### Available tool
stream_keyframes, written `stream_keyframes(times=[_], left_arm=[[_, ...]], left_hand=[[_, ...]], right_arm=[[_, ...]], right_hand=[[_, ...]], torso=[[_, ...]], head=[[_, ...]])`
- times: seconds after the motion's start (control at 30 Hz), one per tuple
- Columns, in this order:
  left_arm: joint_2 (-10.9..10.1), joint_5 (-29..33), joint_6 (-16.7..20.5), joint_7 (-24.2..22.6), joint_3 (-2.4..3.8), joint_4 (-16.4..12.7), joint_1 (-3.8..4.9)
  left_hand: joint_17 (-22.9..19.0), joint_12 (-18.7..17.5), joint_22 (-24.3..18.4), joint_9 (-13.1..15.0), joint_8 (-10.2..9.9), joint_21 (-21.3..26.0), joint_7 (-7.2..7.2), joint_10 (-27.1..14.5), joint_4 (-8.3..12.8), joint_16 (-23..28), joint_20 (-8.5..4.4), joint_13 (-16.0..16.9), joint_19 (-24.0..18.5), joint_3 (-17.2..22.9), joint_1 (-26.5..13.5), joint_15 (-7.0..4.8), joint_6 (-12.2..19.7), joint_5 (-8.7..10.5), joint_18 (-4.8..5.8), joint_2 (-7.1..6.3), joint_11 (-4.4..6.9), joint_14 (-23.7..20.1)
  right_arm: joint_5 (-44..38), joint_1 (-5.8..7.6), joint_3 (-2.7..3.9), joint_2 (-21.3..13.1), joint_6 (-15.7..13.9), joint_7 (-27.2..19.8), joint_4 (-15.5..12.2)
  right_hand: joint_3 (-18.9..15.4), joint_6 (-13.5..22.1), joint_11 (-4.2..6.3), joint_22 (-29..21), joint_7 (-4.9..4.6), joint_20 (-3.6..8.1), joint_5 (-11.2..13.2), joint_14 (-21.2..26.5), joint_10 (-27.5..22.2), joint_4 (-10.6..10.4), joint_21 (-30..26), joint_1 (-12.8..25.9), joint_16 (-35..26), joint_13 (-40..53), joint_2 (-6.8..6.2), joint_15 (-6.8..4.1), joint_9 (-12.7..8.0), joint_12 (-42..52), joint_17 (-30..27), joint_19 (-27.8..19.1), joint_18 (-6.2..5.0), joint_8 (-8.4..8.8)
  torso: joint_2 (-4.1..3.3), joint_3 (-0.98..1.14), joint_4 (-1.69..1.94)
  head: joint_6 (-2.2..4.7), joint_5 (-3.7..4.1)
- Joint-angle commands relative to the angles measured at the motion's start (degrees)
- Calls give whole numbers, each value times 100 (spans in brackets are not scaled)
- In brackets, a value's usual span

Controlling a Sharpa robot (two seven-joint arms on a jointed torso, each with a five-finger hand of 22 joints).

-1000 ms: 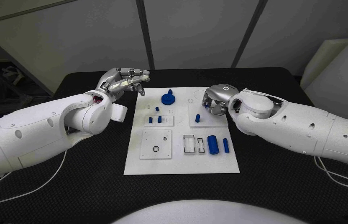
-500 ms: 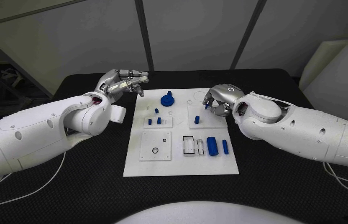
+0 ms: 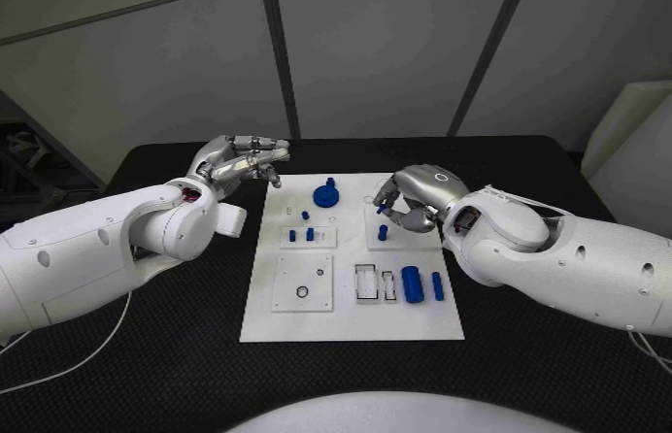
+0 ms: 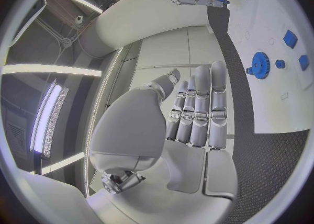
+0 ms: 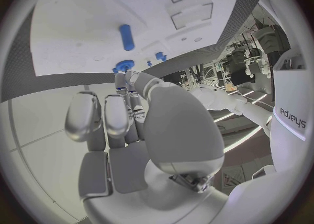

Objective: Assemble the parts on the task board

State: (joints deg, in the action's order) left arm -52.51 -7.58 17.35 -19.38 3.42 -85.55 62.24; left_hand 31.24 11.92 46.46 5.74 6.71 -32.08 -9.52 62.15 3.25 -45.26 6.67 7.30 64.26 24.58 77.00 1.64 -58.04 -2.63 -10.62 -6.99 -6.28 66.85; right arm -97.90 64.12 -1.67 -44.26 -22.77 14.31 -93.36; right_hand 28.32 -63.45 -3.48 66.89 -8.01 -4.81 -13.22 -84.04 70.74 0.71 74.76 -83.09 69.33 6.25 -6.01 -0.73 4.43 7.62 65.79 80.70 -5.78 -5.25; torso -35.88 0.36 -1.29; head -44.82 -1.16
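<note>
Beside your right hand (image 3: 408, 203) fingertips stands a blue peg (image 3: 383, 231) on the white board (image 3: 351, 316); those fingers are curled, holding a small blue peg. Your left hand (image 3: 241, 159) fingers lie pressed together, empty.

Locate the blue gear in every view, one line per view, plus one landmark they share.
Head view: blue gear at the task board's far end, between the two hands.
Left wrist view: blue gear on the board, beyond the fingertips.
Right wrist view: blue gear just past the fingertips.
Shared landmark: the white task board.
</note>
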Motion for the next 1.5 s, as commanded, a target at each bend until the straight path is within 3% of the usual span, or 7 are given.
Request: stream_keyframes(times=[0.03, 0.3, 0.5, 0.8, 1.1, 1.27, 1.5], left_arm=[[31, 56, -94, -25, 6, 12, 6], [149, 62, -123, -10, 6, 62, 8], [202, 63, -143, 2, 7, 73, 11], [248, 64, -162, 2, 7, 87, 13], [266, 64, -188, 12, 8, 88, 14], [265, 64, -203, 19, 8, 86, 14], [263, 64, -217, 26, 8, 87, 15]], left_hand=[[-5, -14, -9, -7, -7, 40, -36, -52, 18, 36, 13, -5, -46, -10, -8, -14, 22, -10, 32, 63, 7, -43], [-11, -14, -11, -8, -6, 44, -37, -60, 20, 40, 15, -6, -47, -10, -6, -12, 22, -10, 32, 65, 5, -45], [-17, -14, -14, -8, -3, 49, -39, -67, 19, 44, 17, -8, -49, -12, -9, -9, 18, -10, 32, 67, 2, -49], [-17, -14, -14, -8, -3, 49, -39, -67, 19, 44, 17, -8, -49, -12, -9, -9, 18, -10, 32, 67, 2, -49], [-27, -11, -19, -8, 2, 57, -38, -74, 18, 50, 20, -10, -53, -16, -13, -6, 12, -10, 32, 71, 0, -54], [-27, -11, -19, -8, 2, 57, -38, -74, 18, 50, 20, -10, -53, -16, -13, -6, 12, -10, 32, 71, 0, -54], [-27, -11, -19, -8, 2, 57, -38, -74, 18, 50, 20, -10, -53, -16, -13, -6, 12, -10, 32, 71, 0, -54]], right_arm=[[169, 8, 4, 101, -133, -104, -151], [281, -24, -21, 659, 185, -233, -120], [307, -146, -101, 923, 351, -311, 4], [305, -219, -344, 1111, 551, -345, 140], [281, -240, -394, 1222, 722, -368, 219], [254, -243, -467, 1234, 813, -361, 228], [214, -245, -509, 1263, 844, -342, 252]], right_hand=[[12, -16, -39, 13, -24, 4, -31, -263, -6, 26, 28, 34, 28, 10, 2, -39, 0, -38, 5, 46, 114, 10], [12, -14, -45, 34, -32, 2, -22, -258, -8, 28, 45, 50, 11, 12, -3, -35, -2, -46, -26, 49, 118, 16], [14, -11, -47, 33, -33, 1, -25, -258, -12, 31, 46, 53, 15, 13, -4, -34, -2, -49, -26, 46, 117, 19], [14, -10, -48, 37, -35, 0, -27, -257, -13, 31, 49, 58, 15, 14, -4, -33, -3, -52, -30, 46, 118, 21], [14, -13, -50, 37, -38, -2, -29, -256, -12, 32, 50, 64, 19, 16, -1, -31, -3, -54, -30, 42, 117, 21], [11, -15, -51, 39, -39, -3, -27, -255, -10, 33, 52, 70, 19, 17, -3, -30, -2, -55, -33, 41, 117, 21], [9, -17, -51, 41, -39, -4, -25, -255, -9, 33, 54, 75, 21, 19, -5, -29, -2, -55, -34, 40, 118, 21]], torso=[[-7, -1, 10], [-15, -11, 16], [-17, -8, 10], [-10, -3, 1], [-12, -7, 7], [-8, -8, 4], [-8, -5, 3]], head=[[-21, -67], [-78, -250], [-143, -404], [-237, -595], [-290, -659], [-319, -707], [-337, -716]])
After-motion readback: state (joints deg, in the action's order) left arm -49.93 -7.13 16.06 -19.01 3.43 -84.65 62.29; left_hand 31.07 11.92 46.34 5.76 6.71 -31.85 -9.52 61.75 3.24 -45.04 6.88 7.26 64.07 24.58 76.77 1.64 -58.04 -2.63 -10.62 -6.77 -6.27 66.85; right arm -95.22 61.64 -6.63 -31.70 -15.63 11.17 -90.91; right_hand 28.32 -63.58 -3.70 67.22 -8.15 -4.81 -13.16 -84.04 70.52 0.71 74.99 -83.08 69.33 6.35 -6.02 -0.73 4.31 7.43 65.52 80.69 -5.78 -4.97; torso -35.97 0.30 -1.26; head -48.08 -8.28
